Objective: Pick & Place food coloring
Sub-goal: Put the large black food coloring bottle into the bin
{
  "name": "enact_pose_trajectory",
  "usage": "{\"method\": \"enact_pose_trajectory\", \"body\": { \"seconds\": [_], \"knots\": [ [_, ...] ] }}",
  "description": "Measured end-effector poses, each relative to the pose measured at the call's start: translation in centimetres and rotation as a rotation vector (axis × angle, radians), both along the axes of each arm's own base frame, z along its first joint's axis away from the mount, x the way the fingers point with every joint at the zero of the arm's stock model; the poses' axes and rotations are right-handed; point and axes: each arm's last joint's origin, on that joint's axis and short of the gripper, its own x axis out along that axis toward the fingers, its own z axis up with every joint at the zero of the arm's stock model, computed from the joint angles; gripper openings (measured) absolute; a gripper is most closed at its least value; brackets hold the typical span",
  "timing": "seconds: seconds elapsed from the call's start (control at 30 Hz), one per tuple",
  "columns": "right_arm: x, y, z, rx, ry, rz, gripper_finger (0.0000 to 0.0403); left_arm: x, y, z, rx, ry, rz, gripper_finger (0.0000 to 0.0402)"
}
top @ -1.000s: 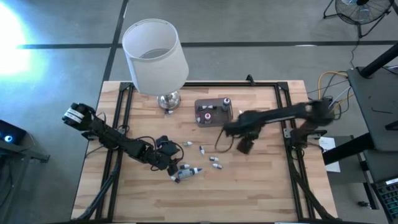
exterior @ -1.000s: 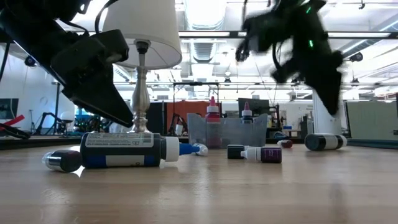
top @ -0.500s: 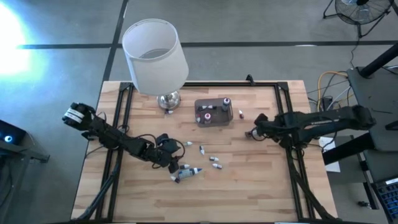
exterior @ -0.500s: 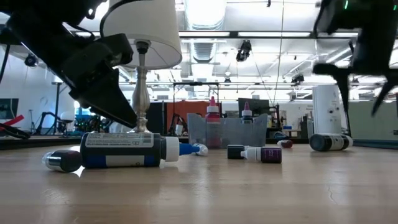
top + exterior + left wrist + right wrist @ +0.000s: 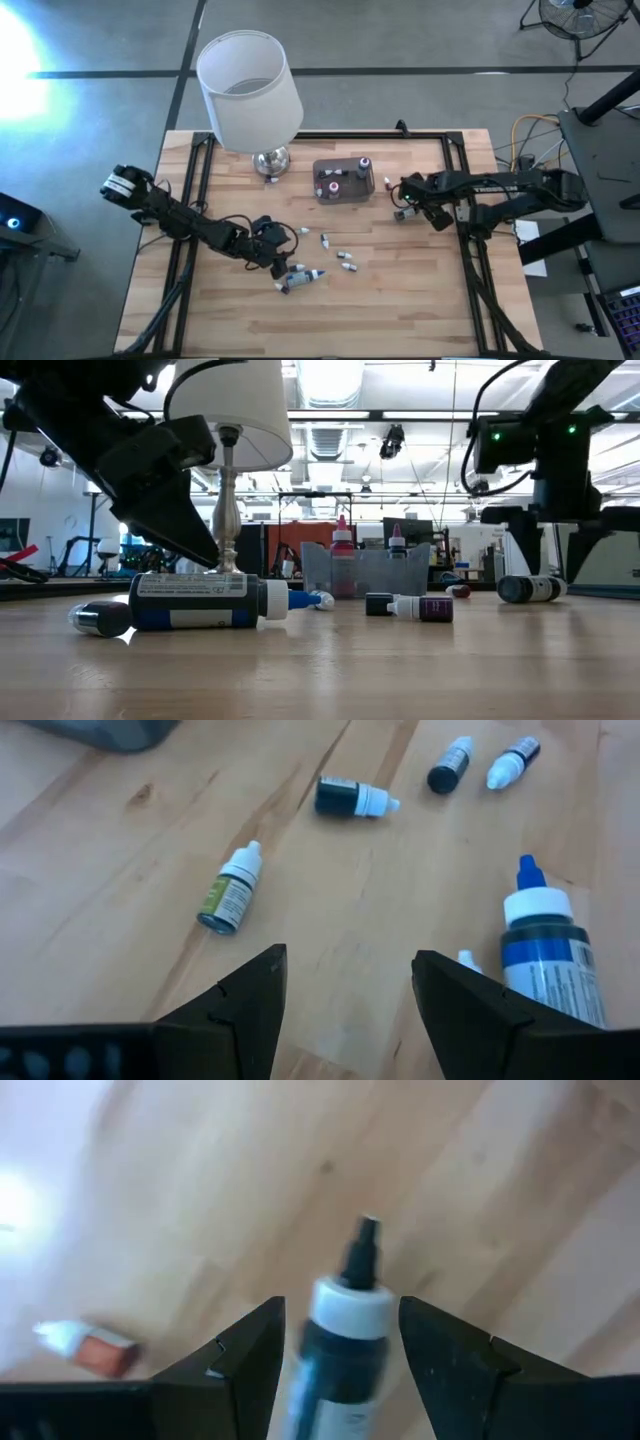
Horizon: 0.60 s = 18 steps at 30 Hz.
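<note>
Several tiny food coloring bottles lie on their sides mid-table (image 5: 335, 250). A larger blue-tipped one (image 5: 545, 955) lies by my left gripper (image 5: 278, 250), which is open and hovers low over bare wood (image 5: 350, 960). Two bottles stand in the grey box (image 5: 343, 180). My right gripper (image 5: 405, 203) is open to the right of the box, pointing down. Its fingers stand on either side of a dark bottle with a white collar (image 5: 345, 1330) that lies on the table (image 5: 527, 588). I see narrow gaps between this bottle and the fingers.
A white-shaded lamp (image 5: 250, 88) stands on its chrome base (image 5: 270, 160) at the far left of the table. A small red bottle (image 5: 387, 183) lies between the box and my right gripper. Only the nearest strip of the wooden table (image 5: 330, 325) is bare. Black rails run along the table's sides.
My right gripper has moved a little to the right and toward the far edge. It has come down around the dark bottle to the right of the box. Only that bottle has moved, slightly to the right.
</note>
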Motion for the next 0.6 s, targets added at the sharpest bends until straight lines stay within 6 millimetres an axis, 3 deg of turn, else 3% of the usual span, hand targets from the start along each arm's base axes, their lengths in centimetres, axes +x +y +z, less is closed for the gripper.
{"method": "enact_pose_trajectory", "body": {
  "seconds": [0.6],
  "knots": [
    [0.6, -0.2, -2.7, 0.044, 0.051, -0.014, 0.0191, -0.2, 0.3, -0.3, 0.002, 0.033, -0.001, 0.0194]
  ]
}}
